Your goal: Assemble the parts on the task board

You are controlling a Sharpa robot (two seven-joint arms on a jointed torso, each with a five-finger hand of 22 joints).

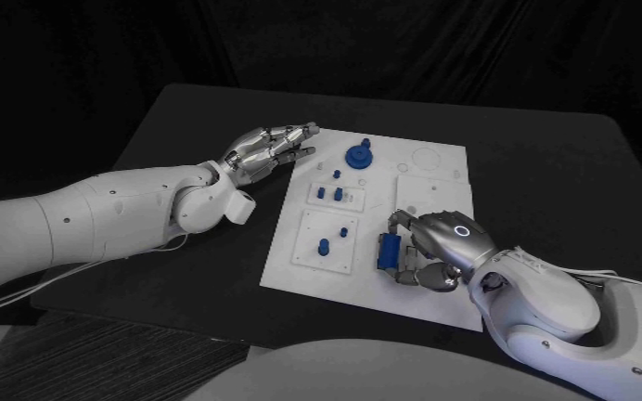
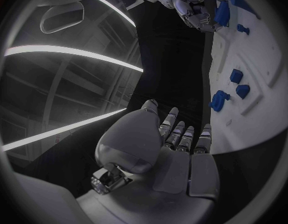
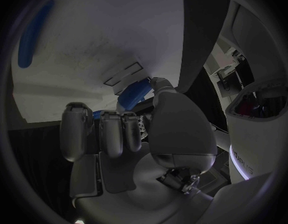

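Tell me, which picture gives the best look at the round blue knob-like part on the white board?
The head view: the round blue part stands in plain sight at the task board's far end, near the left hand. The left wrist view shows it side-on; the right wrist view doesn't clearly show it.

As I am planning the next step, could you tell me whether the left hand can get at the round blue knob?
Probably yes: the left hand hovers empty beside the round blue knob, nothing between.

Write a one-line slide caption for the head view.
Right hand grips a blue part on the white task board while the left hand rests open at its far left edge.
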